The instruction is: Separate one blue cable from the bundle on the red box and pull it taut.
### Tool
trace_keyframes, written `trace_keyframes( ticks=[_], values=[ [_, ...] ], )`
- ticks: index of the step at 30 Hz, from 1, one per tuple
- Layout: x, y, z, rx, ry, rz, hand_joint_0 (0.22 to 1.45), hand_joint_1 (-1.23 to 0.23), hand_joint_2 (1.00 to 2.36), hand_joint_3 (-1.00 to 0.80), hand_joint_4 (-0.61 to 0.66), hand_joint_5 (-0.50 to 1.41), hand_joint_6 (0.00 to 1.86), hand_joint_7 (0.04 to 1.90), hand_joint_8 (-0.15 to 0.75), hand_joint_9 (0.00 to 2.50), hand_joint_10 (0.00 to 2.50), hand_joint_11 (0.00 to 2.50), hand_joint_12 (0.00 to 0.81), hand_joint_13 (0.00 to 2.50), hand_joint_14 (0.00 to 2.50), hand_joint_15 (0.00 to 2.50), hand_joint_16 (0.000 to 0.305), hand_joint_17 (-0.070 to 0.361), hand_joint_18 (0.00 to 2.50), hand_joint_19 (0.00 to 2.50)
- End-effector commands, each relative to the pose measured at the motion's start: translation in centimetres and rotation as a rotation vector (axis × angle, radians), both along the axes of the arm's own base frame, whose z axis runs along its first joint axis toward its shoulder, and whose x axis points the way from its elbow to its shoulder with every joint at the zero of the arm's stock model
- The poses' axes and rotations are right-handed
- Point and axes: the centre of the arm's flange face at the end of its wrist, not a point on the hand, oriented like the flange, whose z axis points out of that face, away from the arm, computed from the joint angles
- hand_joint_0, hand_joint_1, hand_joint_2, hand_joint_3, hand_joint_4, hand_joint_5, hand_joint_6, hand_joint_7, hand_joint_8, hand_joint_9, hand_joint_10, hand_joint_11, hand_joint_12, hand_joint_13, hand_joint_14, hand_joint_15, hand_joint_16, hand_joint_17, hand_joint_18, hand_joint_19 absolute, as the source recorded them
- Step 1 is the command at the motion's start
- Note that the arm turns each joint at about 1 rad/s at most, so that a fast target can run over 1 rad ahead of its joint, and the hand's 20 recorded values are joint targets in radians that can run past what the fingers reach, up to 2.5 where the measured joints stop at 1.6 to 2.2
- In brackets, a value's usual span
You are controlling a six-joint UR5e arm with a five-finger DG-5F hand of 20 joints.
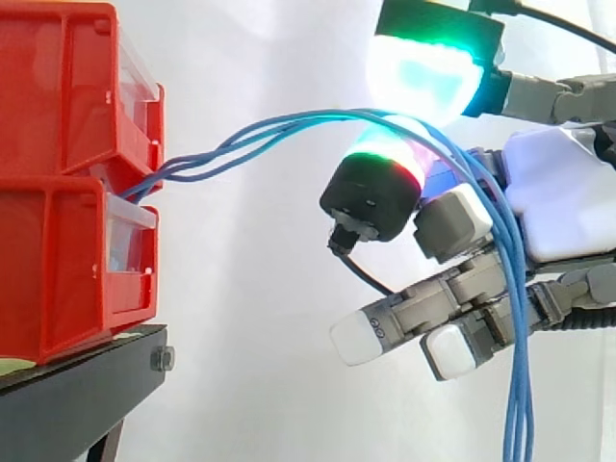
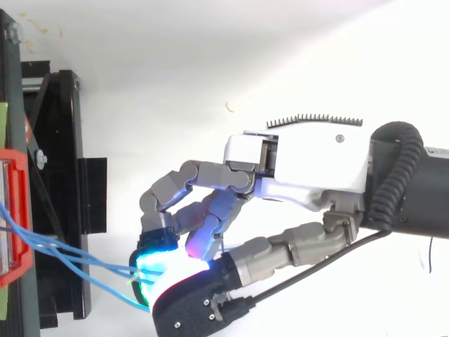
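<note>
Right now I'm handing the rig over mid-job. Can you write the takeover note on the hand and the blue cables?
Hand: shut on the blue cables, which look pinched between fingers and thumb, out to the right of the red bins.
Cables: several strands run together from between the stacked bins to the hand, then drape over it and hang down.
Done: bundle grasped.
Left: no single strand is separated yet. The span to the bins curves and is not taut, so isolate one strand and pull it tight.
</note>
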Motion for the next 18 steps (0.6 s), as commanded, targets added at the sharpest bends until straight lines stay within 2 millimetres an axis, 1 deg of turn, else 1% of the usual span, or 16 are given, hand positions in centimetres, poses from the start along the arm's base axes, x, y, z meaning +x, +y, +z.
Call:
trace_keyframes(
  ticks=[1, 3, 10, 11, 13, 15, 16, 17, 18],
  values=[
    [-0.04, -0.01, 0.03, 0.000, 0.001, 0.000, 0.59, -0.73, 1.01, -0.23, 0.09, -0.12, 0.82, 1.17, 0.365, 1.15, 0.02, 0.74, 0.409, 0.64, 0.01, 0.25, 0.059, 0.133, 0.69, 0.52],
    [0.01, 0.00, 0.11, 0.001, -0.002, 0.000, 0.59, -0.76, 1.01, -0.22, 0.08, -0.12, 0.82, 1.16, 0.365, 1.14, 0.02, 0.73, 0.411, 0.64, 0.01, 0.25, 0.059, 0.133, 0.70, 0.51],
    [0.01, 0.00, 0.11, -0.001, -0.002, 0.000, 0.62, -0.88, 1.02, -0.23, 0.04, -0.14, 0.83, 1.14, 0.317, 1.02, 0.02, 0.74, 0.379, 0.58, 0.01, 0.25, 0.053, 0.119, 0.62, 0.50],
    [-0.02, 0.00, 0.04, -0.001, 0.000, 0.000, 0.66, -0.92, 1.01, -0.27, 0.00, -0.15, 0.85, 1.11, 0.313, 1.00, 0.02, 0.75, 0.380, 0.57, 0.01, 0.24, 0.053, 0.119, 0.62, 0.48],
    [-0.02, 0.00, 0.04, -0.001, 0.000, 0.000, 0.68, -0.95, 1.01, -0.30, -0.03, -0.16, 0.86, 1.13, 0.311, 0.99, 0.02, 0.74, 0.378, 0.56, 0.01, 0.23, 0.053, 0.118, 0.61, 0.46],
    [0.01, 0.00, 0.11, -0.001, -0.002, 0.000, 0.72, -0.96, 1.01, -0.35, -0.07, -0.17, 0.87, 1.11, 0.301, 0.96, 0.02, 0.73, 0.373, 0.55, 0.01, 0.22, 0.053, 0.119, 0.61, 0.44],
    [0.03, 0.01, 0.00, -0.001, 0.000, 0.000, 0.72, -0.96, 1.01, -0.35, -0.07, -0.17, 0.88, 1.11, 0.298, 0.96, 0.02, 0.74, 0.372, 0.55, 0.01, 0.23, 0.053, 0.118, 0.61, 0.44],
    [0.03, 0.01, 0.00, -0.001, 0.000, 0.000, 0.74, -0.97, 1.01, -0.37, -0.06, -0.17, 0.88, 1.15, 0.299, 0.96, 0.02, 0.74, 0.373, 0.55, 0.01, 0.22, 0.053, 0.118, 0.61, 0.43],
    [0.03, 0.01, 0.00, -0.001, 0.000, 0.000, 0.74, -0.98, 1.01, -0.38, -0.04, -0.18, 0.89, 1.14, 0.295, 0.96, 0.02, 0.74, 0.372, 0.55, 0.01, 0.21, 0.052, 0.118, 0.60, 0.43]
  ],
)
